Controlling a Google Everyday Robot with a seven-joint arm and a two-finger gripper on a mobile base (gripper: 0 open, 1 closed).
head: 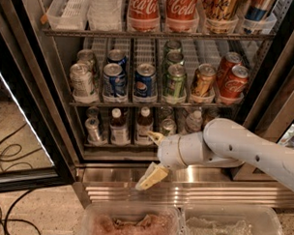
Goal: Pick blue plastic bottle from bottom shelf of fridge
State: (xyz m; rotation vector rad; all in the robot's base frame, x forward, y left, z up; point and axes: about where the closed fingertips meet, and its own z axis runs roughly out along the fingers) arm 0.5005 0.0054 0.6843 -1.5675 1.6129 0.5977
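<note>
Filling the upper two thirds of the frame, the fridge (pixel 51 87) stands open, its racks packed with drink cans (pixel 145 80). From the right edge, a white robot arm (pixel 252 152) reaches toward lower centre. Under the can racks, the bottom shelf (pixel 107 146) holds small bottles in narrow lanes. The tool (pixel 146 160) hangs just in front of that shelf, its yellowish fingers (pixel 153 177) spread apart, holding nothing. The blue plastic bottle (pixel 145 125), white-capped with dark contents, stands upright at centre, just beside the upper finger. This looks like the approach, before any grasp. Next, the tool probably must push inward until both fingers straddle the bottle, then clamp.
</note>
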